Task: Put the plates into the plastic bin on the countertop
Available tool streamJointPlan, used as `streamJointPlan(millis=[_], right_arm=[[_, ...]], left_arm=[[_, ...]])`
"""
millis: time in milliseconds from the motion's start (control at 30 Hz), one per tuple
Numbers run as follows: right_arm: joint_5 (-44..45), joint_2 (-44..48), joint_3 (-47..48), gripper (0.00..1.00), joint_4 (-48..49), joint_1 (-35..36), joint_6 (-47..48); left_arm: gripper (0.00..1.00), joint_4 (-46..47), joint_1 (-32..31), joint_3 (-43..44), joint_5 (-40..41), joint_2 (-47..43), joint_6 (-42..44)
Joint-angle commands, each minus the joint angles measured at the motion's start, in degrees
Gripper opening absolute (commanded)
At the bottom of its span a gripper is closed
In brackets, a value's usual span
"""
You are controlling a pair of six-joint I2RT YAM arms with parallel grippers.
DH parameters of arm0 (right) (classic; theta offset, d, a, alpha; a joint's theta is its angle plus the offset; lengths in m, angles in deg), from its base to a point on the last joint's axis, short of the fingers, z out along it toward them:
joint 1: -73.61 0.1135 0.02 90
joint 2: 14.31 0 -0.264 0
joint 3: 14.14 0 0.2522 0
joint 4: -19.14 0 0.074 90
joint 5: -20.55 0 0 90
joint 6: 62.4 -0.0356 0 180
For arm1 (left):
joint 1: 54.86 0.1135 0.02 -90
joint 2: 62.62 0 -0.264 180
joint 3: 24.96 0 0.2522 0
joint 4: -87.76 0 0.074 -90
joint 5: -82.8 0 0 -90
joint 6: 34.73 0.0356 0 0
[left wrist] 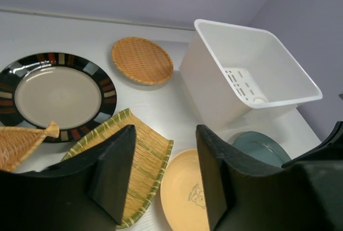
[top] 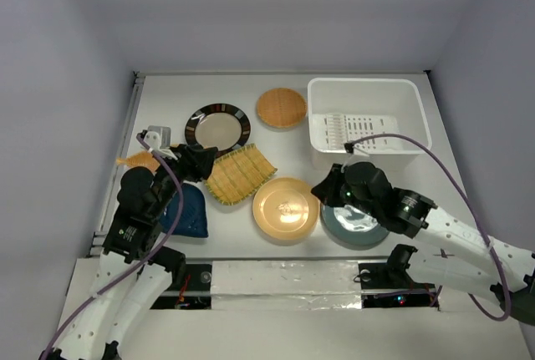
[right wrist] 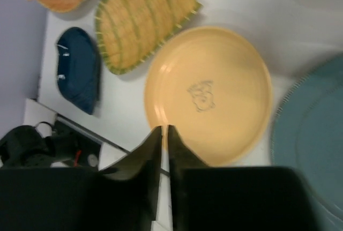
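The white plastic bin (top: 368,83) stands at the back right with no plates in it. On the countertop lie a woven tan plate (top: 281,108), a black-rimmed plate (top: 217,128), a slatted yellow-green plate (top: 241,174), an orange-yellow plate (top: 286,208), a teal plate (top: 355,228), a blue leaf dish (top: 185,212) and an orange leaf dish (top: 136,159). My left gripper (left wrist: 163,134) is open and empty above the slatted plate (left wrist: 140,158). My right gripper (right wrist: 165,129) is shut and empty, its tips over the right rim of the orange-yellow plate (right wrist: 209,94).
A white perforated insert (left wrist: 244,85) lies inside the bin. Pale walls close in the left, back and right. A taped strip (top: 284,275) runs along the near edge between the arm bases.
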Motion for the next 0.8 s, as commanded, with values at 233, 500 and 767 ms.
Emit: streamJointPlan(millis=[233, 500, 767], right_arm=[[4.78, 1.18, -3.97, 0.0, -11.37, 3.56, -18.15], [6.97, -7.7, -4.77, 0.43, -9.07, 6.03, -25.79], [4.61, -8.23, -10.82, 0.44, -6.71, 6.03, -30.46]], left_arm=[[0.0, 0.43, -3.3, 1.86, 3.93, -4.41, 0.55], [0.18, -0.89, -5.06, 2.39, 6.94, -4.23, 0.28], [0.33, -1.33, -5.59, 2.57, 9.22, -4.41, 0.37]])
